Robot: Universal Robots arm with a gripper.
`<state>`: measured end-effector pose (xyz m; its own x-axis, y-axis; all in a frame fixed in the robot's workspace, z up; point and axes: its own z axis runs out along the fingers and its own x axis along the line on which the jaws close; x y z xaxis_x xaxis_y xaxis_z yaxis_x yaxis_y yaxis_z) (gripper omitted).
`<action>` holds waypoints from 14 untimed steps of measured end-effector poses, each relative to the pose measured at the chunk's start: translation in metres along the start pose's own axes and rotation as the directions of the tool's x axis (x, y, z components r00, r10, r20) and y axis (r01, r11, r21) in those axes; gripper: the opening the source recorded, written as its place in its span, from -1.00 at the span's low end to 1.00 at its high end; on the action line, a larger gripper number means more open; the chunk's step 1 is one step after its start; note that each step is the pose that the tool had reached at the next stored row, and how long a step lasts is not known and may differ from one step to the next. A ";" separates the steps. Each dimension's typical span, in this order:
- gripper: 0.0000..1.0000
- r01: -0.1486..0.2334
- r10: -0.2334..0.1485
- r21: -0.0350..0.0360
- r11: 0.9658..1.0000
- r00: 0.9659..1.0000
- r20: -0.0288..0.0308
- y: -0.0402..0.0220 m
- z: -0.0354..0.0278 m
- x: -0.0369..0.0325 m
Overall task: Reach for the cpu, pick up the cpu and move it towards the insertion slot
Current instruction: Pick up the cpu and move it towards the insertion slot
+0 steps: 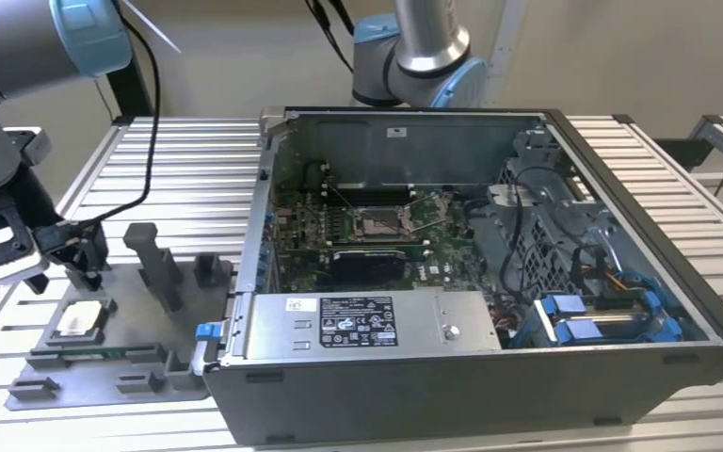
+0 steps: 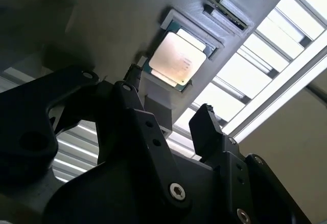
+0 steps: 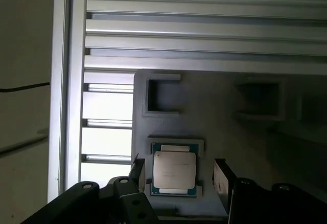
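The arm's tool hung over the grey fixture plate at the exterior view's left, on the slatted aluminium desk. Its two fingers stood apart, with nothing between them but air. In both wrist views the cpu appeared in the gap between the fingers, so the tool was lined up over the chip. The exterior view suggested the tool was above the plate, and no finger could be seen touching the chip.

The cpu lay flat in its shallow square recess on the fixture plate, pale metal top upward, a green edge showing round it. The neighbouring recesses and upright blocks of the fixture were apart from it.

The insertion slot sat well away, amid the green motherboard inside the open computer case, its silver frame round a dark centre with nothing in it.

Judging by this, the work was in its reaching step, close to its end: the approach looked nearly aligned, while the grasp, the lift and the carry towards the slot were not yet done.
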<state>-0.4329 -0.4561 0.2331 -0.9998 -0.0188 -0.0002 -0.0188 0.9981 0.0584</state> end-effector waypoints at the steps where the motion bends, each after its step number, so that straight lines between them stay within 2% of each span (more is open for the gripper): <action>1: 1.00 0.000 0.000 0.000 1.000 1.000 0.000 -0.0011 0.0003 0.0000; 14: 1.00 0.000 0.000 0.000 1.000 1.000 0.000 -0.0076 0.0056 0.0002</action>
<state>-0.4329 -0.4634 0.2271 -0.9998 -0.0186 -0.0002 -0.0186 0.9981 0.0584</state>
